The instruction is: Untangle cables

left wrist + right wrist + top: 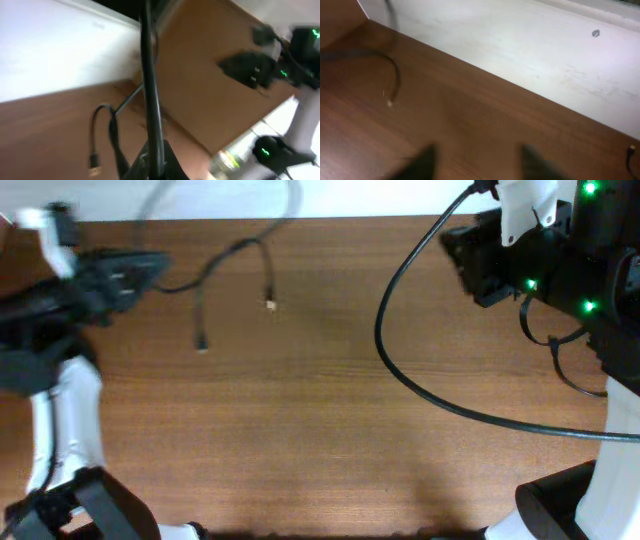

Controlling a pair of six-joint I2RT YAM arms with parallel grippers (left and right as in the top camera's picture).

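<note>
The cables [235,250] hang in the air over the far left of the table [320,430]. They are thin black cords joining near the far edge. From that junction one cord drops toward the near side and ends in a small plug [201,345]. A second curls right and ends in a pale tip [271,304]. A third strand runs out past the far edge and is blurred there. Another cord leads left from the junction into the left claw [155,270].

In the left wrist view that cord [150,100] rises straight and taut out of the left claw [152,162], whose fingers are closed on it. Just left of it a slack cord loops round and ends in a flat metal plug [94,161].

The right claw [462,255] is at the far right, well apart from the cables and pointing left toward them. In its wrist view the fingers [427,160] are blurred but stand wide apart over bare wood, holding nothing. Beyond them, to the left, a curved cord [395,75] hangs above the table.

Thick wiring [385,340] sweeps in a big arc across the right half of the table.
</note>
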